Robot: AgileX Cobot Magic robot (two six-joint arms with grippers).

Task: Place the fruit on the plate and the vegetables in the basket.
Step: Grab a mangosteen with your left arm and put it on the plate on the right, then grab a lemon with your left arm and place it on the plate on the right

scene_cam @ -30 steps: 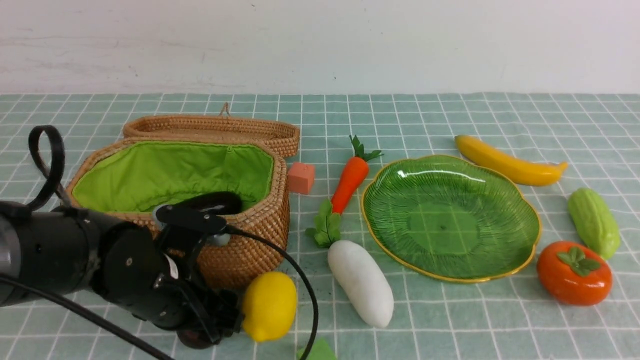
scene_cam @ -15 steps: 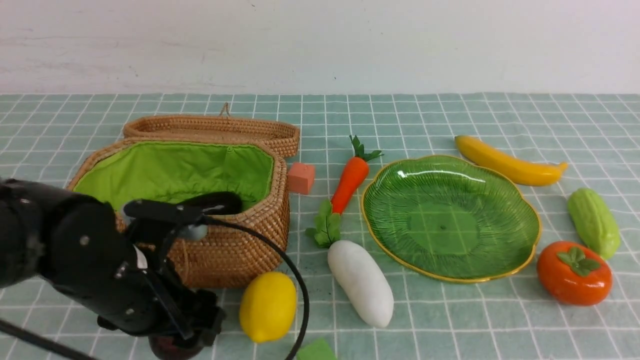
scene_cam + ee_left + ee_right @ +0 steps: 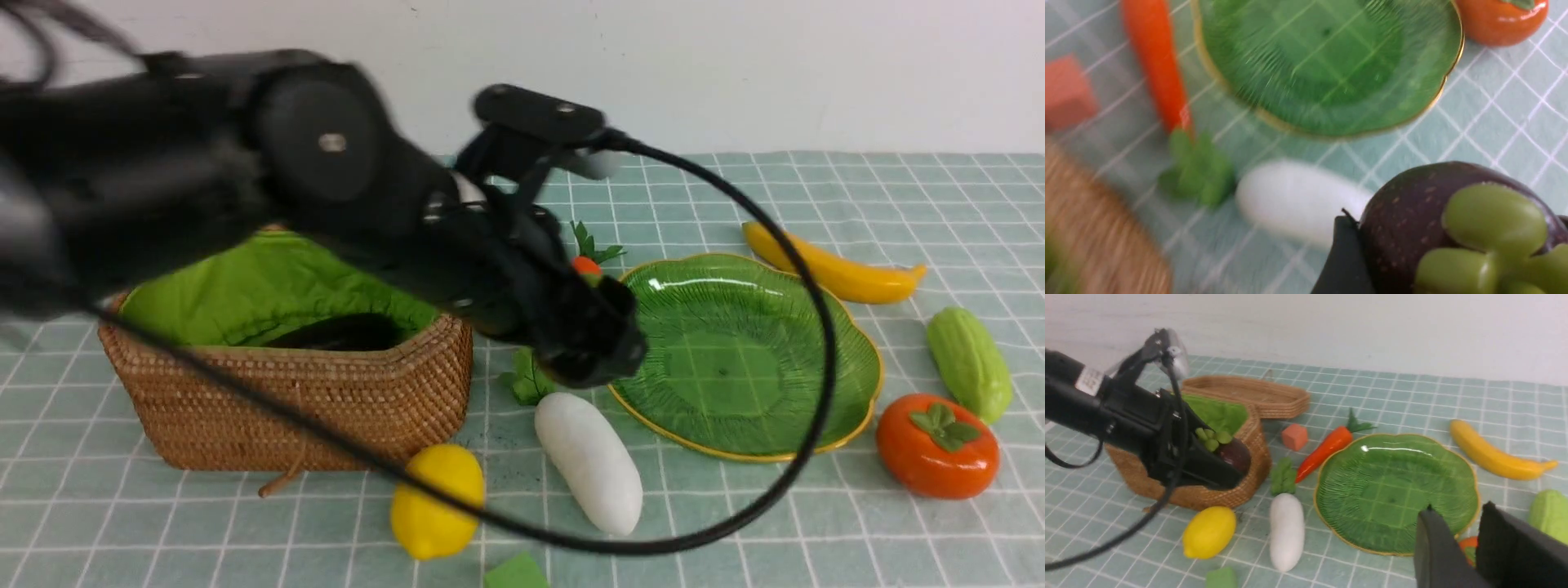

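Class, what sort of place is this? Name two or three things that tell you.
Probably a robot test bench, not a kitchen: a checked green tablecloth against a bare wall, toy produce like the lemon and white radish, and a black robot arm holding a mangosteen.

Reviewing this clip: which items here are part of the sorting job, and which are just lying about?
Job: plate, basket, mangosteen held in the left gripper, lemon, banana, persimmon, carrot, radish, gourd.

Lying about: pink cube, green cube, wicker lid behind the basket.
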